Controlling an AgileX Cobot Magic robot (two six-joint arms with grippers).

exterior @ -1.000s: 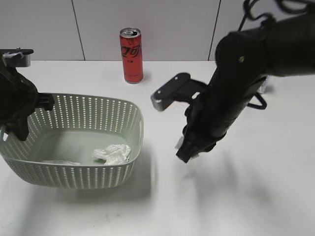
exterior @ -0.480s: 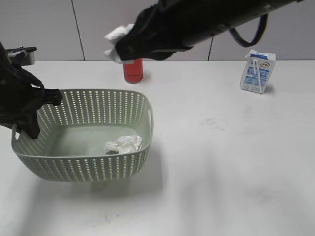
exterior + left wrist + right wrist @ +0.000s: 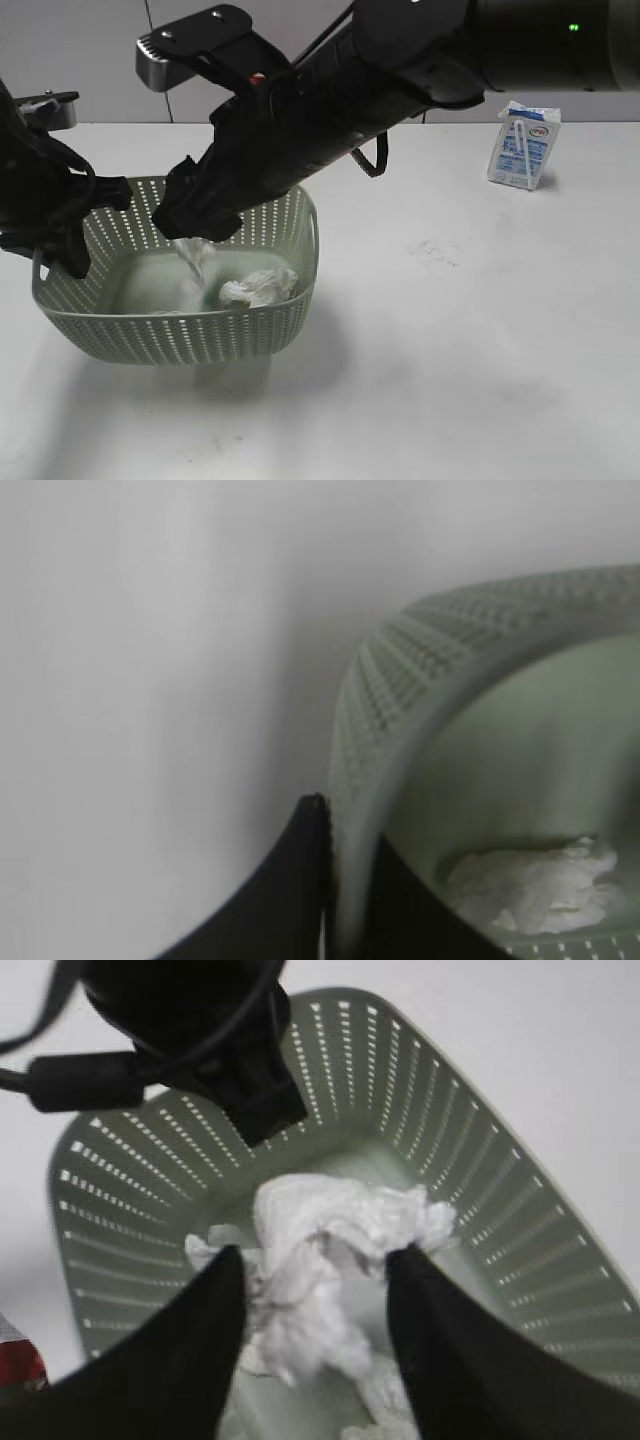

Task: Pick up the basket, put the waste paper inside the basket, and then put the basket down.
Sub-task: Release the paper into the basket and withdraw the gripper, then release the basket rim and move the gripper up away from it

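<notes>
While the left gripper [image 3: 55,245] stays clamped on the left wall of the sage-green basket [image 3: 250,325], its fingers [image 3: 300,880] pinching the perforated rim from both sides, the basket should be kept level and steady, apparently lifted off the white table [image 3: 470,380]. Further right, the right gripper [image 3: 190,228] hangs over the basket's middle, its fingers [image 3: 200,1340] parted around a crumpled tissue wad [image 3: 335,1250] that looks to be dropping out of them. Opening fully above the centre, well inside the walls, should let this wad land beside the white wad [image 3: 258,288] already on the basket floor. Far right, a blue-and-white drink carton [image 3: 525,145] stands well apart.
</notes>
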